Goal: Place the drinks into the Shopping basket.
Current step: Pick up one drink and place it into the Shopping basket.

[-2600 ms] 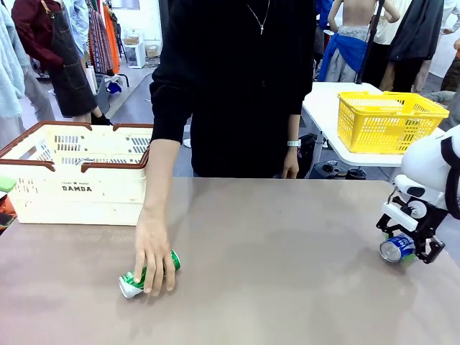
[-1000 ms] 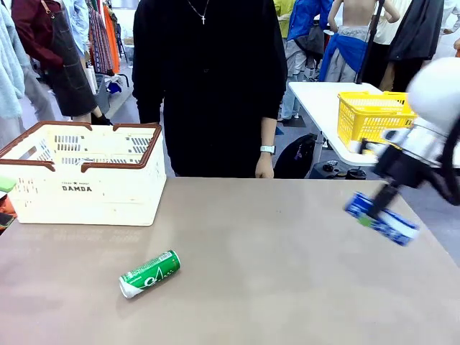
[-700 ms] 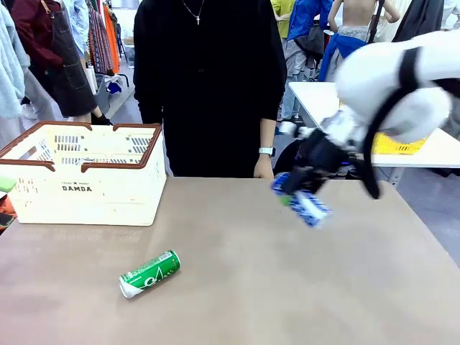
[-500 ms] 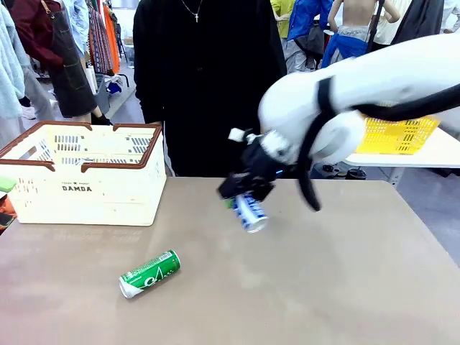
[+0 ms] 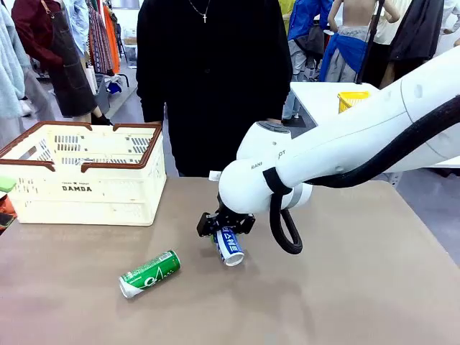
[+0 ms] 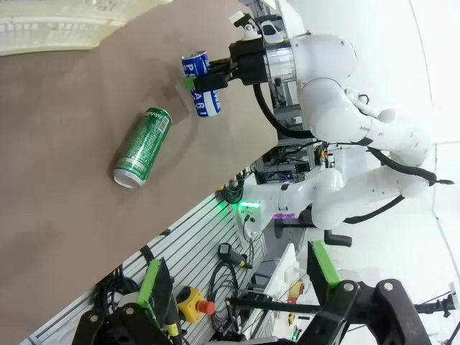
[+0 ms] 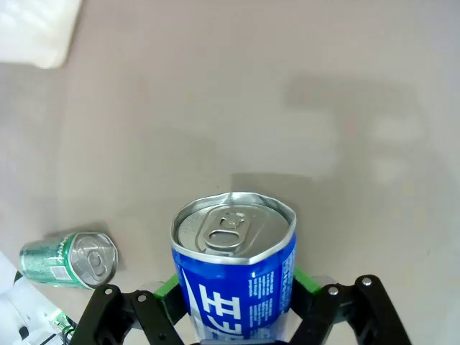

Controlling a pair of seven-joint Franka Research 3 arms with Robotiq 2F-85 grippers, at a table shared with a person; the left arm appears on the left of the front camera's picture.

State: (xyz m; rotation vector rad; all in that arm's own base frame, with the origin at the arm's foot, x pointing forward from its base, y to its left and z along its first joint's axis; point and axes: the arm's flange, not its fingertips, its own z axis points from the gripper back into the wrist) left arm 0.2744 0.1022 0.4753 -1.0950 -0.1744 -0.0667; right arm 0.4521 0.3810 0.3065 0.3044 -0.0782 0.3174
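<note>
My right gripper point(image 5: 224, 226) is shut on a blue drink can point(image 5: 230, 246), held tilted just above the table's middle. The right wrist view has that blue can point(image 7: 233, 267) between the green pads point(image 7: 168, 287), silver top facing outward. A green can point(image 5: 149, 273) lies on its side on the table, left of the blue one and clear of it. The cream Shopping basket point(image 5: 79, 188) with its brown rim stands at the far left. My left gripper point(image 6: 241, 287) is open and holds nothing, far from the blue can point(image 6: 200, 85) and the green can point(image 6: 143, 146).
A person in black point(image 5: 212, 79) stands at the table's far edge, behind the right arm. A yellow mesh basket point(image 5: 351, 98) sits on a white side table at the back right. Bare tabletop stretches between the cans and the Shopping basket point(image 6: 65, 32).
The right arm has swept from the table's right side leftward past the middle, carrying the blue can. The person's hand has left the green can. The left gripper stays open.
</note>
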